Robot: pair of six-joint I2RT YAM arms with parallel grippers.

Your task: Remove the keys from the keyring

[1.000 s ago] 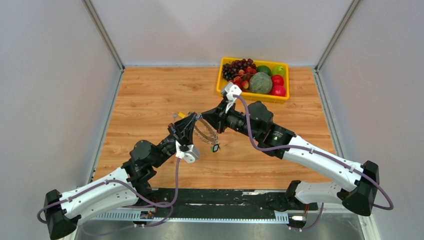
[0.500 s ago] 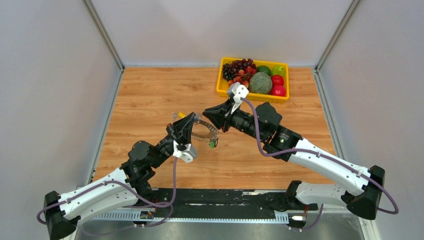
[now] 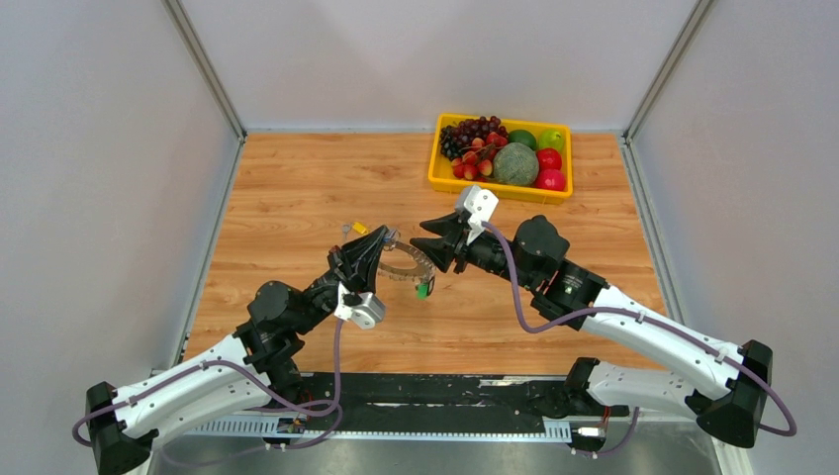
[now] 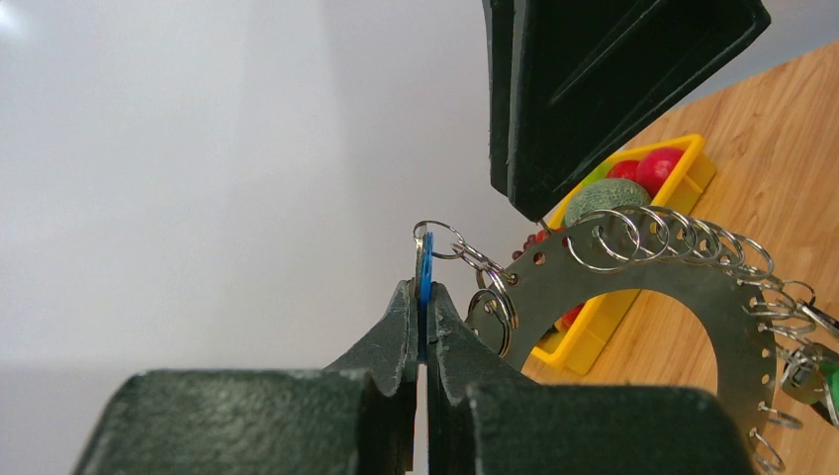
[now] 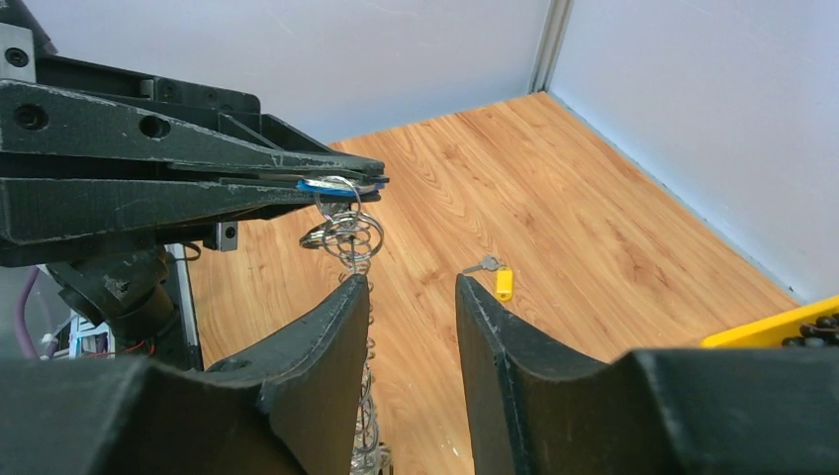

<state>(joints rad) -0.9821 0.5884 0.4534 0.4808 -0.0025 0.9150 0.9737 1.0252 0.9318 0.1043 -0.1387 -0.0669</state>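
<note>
Left gripper (image 4: 423, 295): jaws pressed together, clamped flat on the head of the blue key (image 4: 425, 259). Only the top of the blue head shows above the fingertips.

The blue key's small silver loop links it to the rim of the keyring (image 4: 643, 277). The keyring is off the counter (image 3: 297, 188), in the air between the two grippers, and carried by that one key. In the left wrist view its dark grey plate faces the camera. Silvery loops (image 4: 683, 237) crowd its upper rim.

Right gripper (image 5: 408, 307): jaws partly parted, nothing gripped between them. In the right wrist view the keyring shows edge-on, running down close along the inner face of the finger at picture left. Cannot tell whether it touches that finger. From above, the gripper's tips sit just beside the keyring's far-right edge, facing the left gripper.

Green key (image 3: 423, 290): on the ring, dangling at the side nearest the arm bases.

Yellow key (image 5: 504, 281): lies loose on the counter, apart from the keyring and just beyond the left gripper's tips.

Yellow tray (image 3: 492, 188) of fruit (image 3: 515, 163) sits at the far right of the counter, well apart from both grippers.
</note>
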